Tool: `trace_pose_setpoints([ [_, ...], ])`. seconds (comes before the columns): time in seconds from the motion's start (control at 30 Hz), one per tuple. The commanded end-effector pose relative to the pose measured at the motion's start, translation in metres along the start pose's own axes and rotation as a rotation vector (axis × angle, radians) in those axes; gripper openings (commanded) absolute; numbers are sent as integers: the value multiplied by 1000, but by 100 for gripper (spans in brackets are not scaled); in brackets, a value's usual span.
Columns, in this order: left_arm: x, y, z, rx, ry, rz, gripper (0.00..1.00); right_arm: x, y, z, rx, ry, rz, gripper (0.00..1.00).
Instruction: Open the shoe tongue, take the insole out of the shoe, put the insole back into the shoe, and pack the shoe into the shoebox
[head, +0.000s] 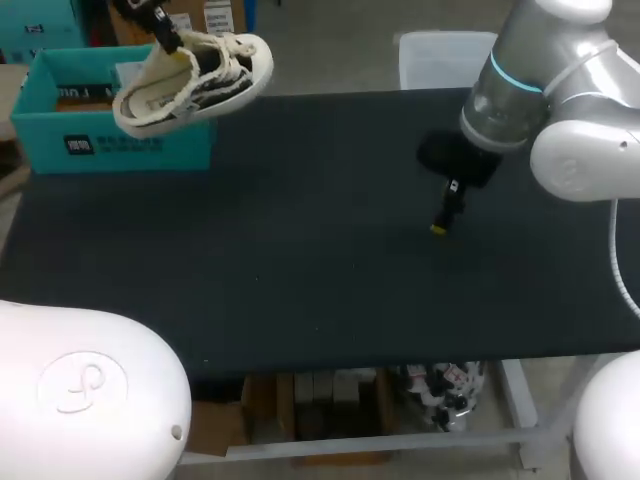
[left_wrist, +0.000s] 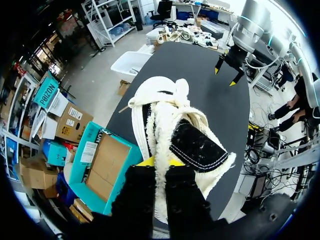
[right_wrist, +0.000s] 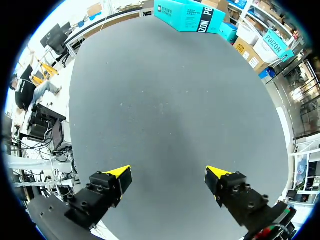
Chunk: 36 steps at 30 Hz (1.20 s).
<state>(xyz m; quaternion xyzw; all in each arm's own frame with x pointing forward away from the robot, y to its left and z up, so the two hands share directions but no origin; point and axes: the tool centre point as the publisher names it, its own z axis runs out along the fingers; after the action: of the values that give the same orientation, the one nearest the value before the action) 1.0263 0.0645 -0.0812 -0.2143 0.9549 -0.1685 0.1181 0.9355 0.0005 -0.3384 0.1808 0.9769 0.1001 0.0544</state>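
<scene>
Shoebox (head: 130, 145), teal and open-topped, stands at the far left corner of the table (head: 300, 260). In the left wrist view the shoebox (left_wrist: 80, 162) shows a brown card sheet lying flat inside it.

The shoe (head: 195, 80), cream with a dark patterned side and a fleecy lining, hangs in the air just above and beside the shoebox's right end, tilted, with its toe pointing away from the box. The left gripper (head: 178, 55) carries it. In the left wrist view the fingers (left_wrist: 145, 162) of this gripper (left_wrist: 160, 164) are clenched on the shoe (left_wrist: 165, 120) at the rim of its opening, one on each side. Whether the insole sits inside cannot be told.

The table is black and matte. The right gripper (head: 440, 226) hangs low over it, well apart from the shoebox and toward the opposite side. In the right wrist view its fingers (right_wrist: 120, 175) are spread wide, grasping nothing, with the shoebox (right_wrist: 190, 15) far ahead across the table (right_wrist: 170, 100).
</scene>
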Motion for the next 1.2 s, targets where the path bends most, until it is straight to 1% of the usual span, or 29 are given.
trace_pose_setpoints([
  [0.03, -27, 23, -8, 20, 76, 13, 0, 0, -1, -1, 1, 1, -1, 100],
  [0.17, -54, 47, -4, 19, 95, 80, 0, 0, -1, -1, 1, 1, -1, 100],
  [0.3, -84, 69, 4, 14, 106, 122, 0, 0, -1, -1, 1, 1, -1, 100],
  [0.33, -92, 74, 5, 25, 118, 126, 0, 0, -1, -1, 1, 1, -1, 100],
  [0.47, -128, 89, 10, 23, 121, 141, 0, 0, -1, -1, 1, 1, -1, 100],
  [0.67, -180, 98, 24, 23, 140, 171, 0, 0, -1, -1, 1, 1, -1, 100],
  [0.83, -215, 105, 43, 3, 146, 198, 0, 0, -1, -1, 1, 1, -1, 100],
  [1.0, -238, 109, 66, -15, 157, 220, 0, 0, -1, -1, 1, 1, -1, 100],
  [1.2, -256, 116, 101, -30, 178, 237, 0, 0, -1, -1, 1, 1, -1, 100],
])
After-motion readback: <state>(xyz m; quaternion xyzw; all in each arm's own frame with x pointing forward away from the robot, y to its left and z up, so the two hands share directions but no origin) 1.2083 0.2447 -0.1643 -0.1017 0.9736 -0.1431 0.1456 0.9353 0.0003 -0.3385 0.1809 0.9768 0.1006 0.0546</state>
